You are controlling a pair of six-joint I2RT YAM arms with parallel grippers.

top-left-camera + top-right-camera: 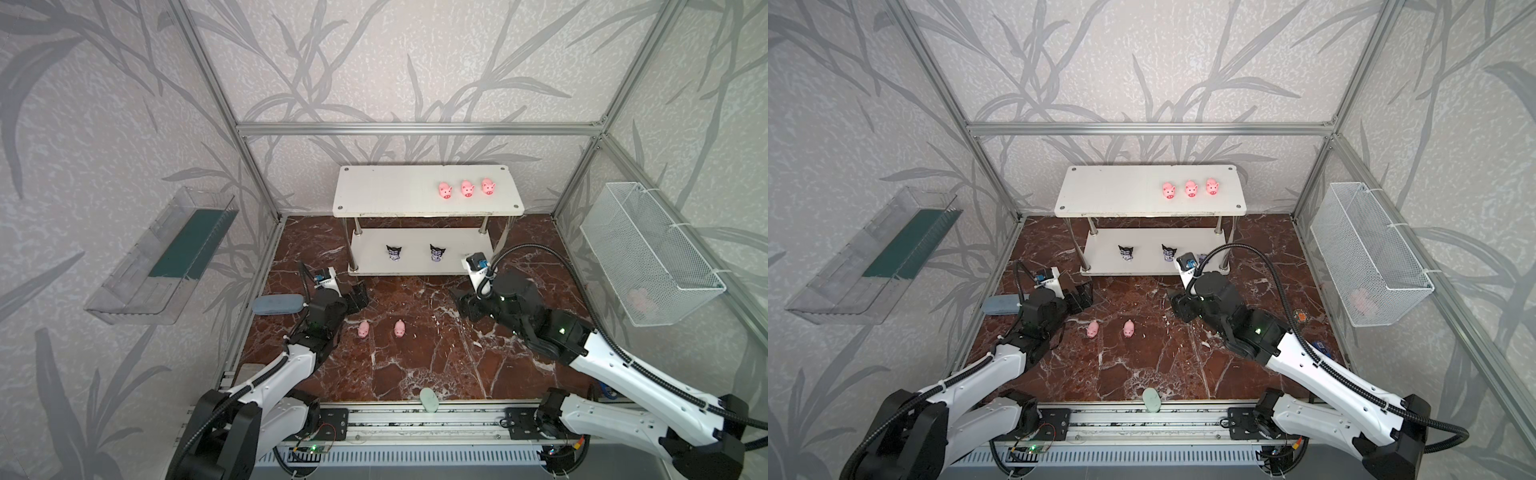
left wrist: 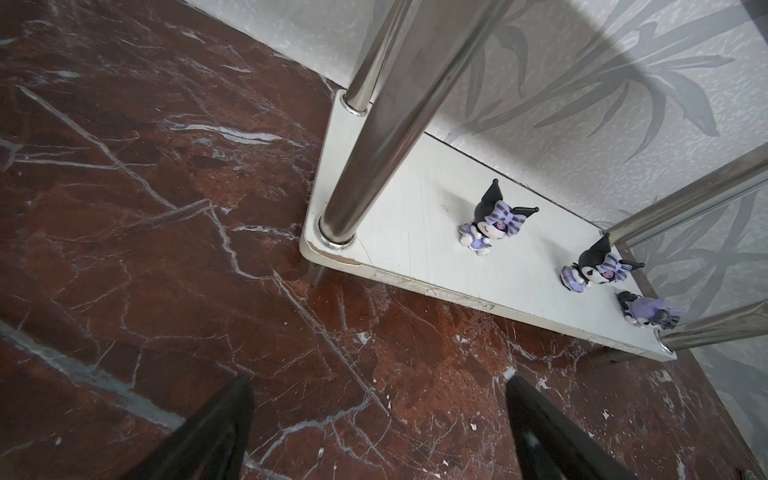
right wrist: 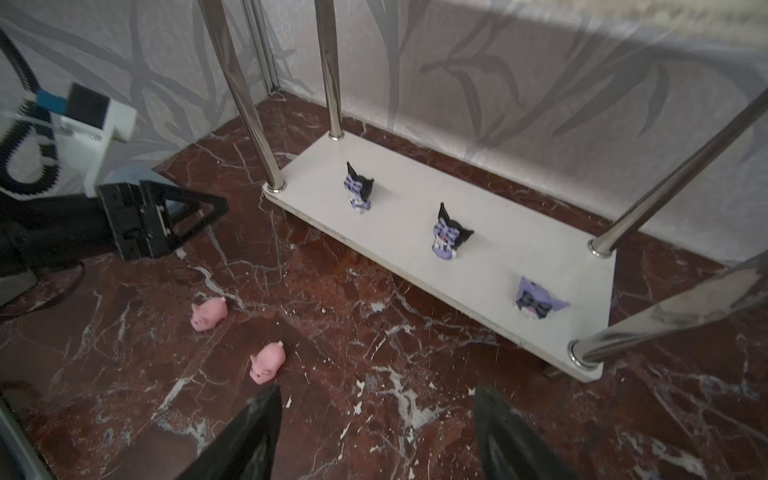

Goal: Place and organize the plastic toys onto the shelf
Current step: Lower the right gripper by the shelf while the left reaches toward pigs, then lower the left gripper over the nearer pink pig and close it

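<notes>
The white two-tier shelf (image 1: 382,191) stands at the back. Three pink pigs (image 1: 467,189) line the right half of its top board. On the lower board two dark figurines (image 1: 393,253) (image 1: 437,253) stand upright, and a third (image 3: 536,299) lies tipped over near the right end. Two more pigs (image 1: 363,329) (image 1: 400,328) lie on the marble floor in front. My left gripper (image 1: 357,293) hangs open over the floor by the shelf's left front post, holding nothing. My right gripper (image 1: 467,305) is open and empty too, high in front of the shelf's right end.
A grey-blue oblong case (image 1: 279,305) lies at the left edge behind the left arm. A pale green oval (image 1: 429,400) sits at the front edge. A clear tray (image 1: 162,257) hangs on the left wall, a wire mesh basket (image 1: 648,253) on the right wall.
</notes>
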